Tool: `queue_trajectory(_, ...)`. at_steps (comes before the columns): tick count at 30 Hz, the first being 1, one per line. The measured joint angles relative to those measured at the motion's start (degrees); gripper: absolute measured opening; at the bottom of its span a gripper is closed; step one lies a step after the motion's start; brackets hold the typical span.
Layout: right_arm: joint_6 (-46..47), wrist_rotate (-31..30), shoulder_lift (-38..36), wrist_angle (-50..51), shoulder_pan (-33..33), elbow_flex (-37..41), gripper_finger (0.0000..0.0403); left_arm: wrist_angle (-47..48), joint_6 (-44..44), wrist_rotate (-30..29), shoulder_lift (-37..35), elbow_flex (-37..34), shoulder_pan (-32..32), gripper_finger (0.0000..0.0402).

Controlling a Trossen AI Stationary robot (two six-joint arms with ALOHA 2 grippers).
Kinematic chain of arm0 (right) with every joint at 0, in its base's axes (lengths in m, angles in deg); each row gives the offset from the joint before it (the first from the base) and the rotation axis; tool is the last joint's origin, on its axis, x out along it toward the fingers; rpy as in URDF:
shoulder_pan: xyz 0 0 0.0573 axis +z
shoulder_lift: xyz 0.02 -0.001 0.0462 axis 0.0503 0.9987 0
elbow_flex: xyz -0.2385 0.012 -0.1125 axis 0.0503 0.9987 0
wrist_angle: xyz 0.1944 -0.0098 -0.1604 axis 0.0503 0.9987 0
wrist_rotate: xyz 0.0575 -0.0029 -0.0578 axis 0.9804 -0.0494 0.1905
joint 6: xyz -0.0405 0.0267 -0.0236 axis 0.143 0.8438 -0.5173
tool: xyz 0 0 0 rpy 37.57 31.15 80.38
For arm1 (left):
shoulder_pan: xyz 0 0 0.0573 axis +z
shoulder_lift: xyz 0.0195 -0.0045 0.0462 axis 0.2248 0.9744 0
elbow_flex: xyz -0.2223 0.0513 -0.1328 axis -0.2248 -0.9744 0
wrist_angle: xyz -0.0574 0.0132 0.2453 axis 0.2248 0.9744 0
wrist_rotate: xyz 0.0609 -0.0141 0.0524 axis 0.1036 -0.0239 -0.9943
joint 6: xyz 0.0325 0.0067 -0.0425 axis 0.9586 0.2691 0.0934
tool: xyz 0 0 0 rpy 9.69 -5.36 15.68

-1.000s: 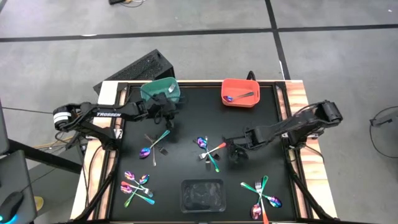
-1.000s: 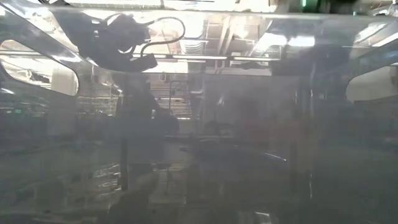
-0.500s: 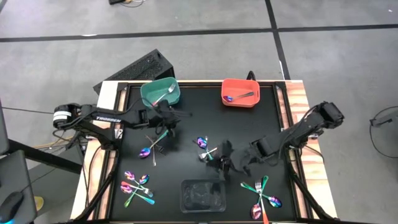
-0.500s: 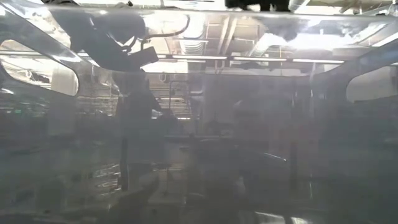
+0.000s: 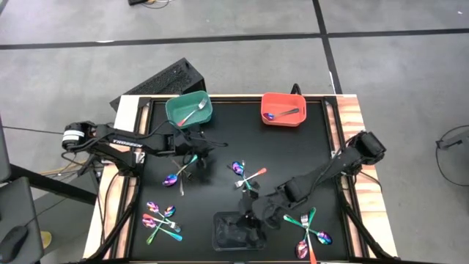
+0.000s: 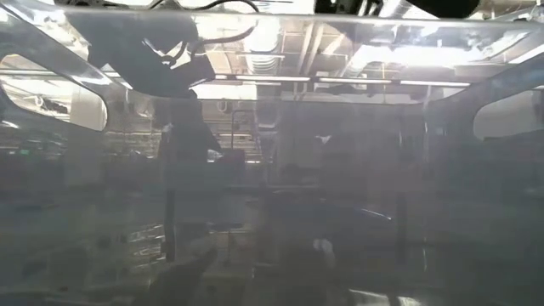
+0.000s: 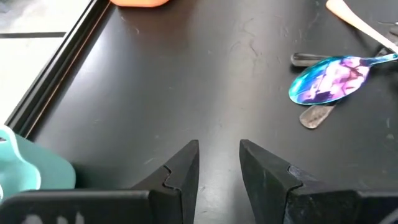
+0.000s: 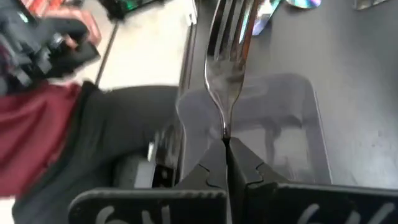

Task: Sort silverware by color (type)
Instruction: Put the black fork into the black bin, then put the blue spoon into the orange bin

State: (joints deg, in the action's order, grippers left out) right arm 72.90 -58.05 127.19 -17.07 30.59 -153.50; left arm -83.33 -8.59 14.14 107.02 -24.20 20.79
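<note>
Here, right gripper (image 8: 225, 146) pinching grey fork (image 8: 227, 43), over clear tray (image 8: 292, 130)

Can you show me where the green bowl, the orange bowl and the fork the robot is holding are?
green bowl (image 5: 174, 117): high view, on its rim.
orange bowl (image 5: 283, 119): high view, on its near wall.
fork (image 8: 227, 59): right wrist view, on the neck just below the prongs.

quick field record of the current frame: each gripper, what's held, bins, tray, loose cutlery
left gripper: open, empty, low over the black mat near the green bin
right gripper: shut on a grey fork, above the clear tray
green bin: one utensil inside
red bin: one spoon inside
clear tray: front centre of the mat
loose silverware: clusters front left, front right and mid mat
</note>
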Motion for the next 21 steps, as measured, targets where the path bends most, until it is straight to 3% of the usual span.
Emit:
queue_trajectory(6,0.64,4.07,1.36,5.33,-0.41,-1.6,0.0019,0.3,-0.03,0.0,0.0,0.0,-0.85,0.0105)
queue_trajectory(21,0.69,5.83,0.78,8.83,-1.25,-1.73,0.016,-0.21,-0.34,-0.5,0.0,0.0,-0.86,0.0105)
